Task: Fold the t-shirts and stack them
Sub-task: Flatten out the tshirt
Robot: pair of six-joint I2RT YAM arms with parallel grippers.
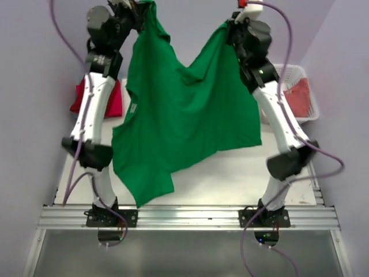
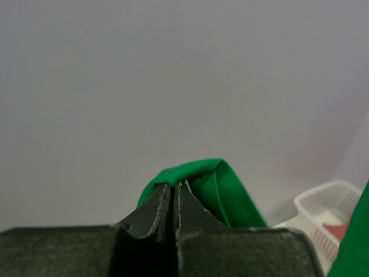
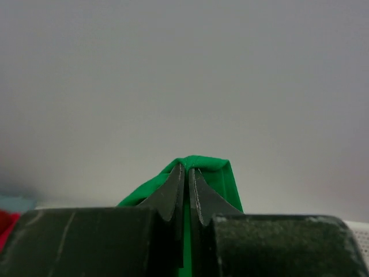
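A bright green t-shirt (image 1: 184, 115) hangs spread in the air between both raised arms, its lower hem drooping to the table near the front edge. My left gripper (image 1: 138, 10) is shut on its upper left edge, and green cloth (image 2: 202, 184) bulges over the pinched fingertips. At the upper right, my right gripper (image 1: 233, 26) is shut on the other top corner, with a green fold (image 3: 213, 173) wrapped over its tips. A red t-shirt (image 1: 115, 101) lies folded at the back left, partly behind the left arm. Another salmon-red t-shirt (image 1: 298, 95) lies in the basket.
A white lattice basket (image 1: 314, 112) stands at the table's back right, also seen in the left wrist view as a basket (image 2: 323, 213). The white table (image 1: 242, 173) shows under the hanging shirt. Purple cables loop beside both arms.
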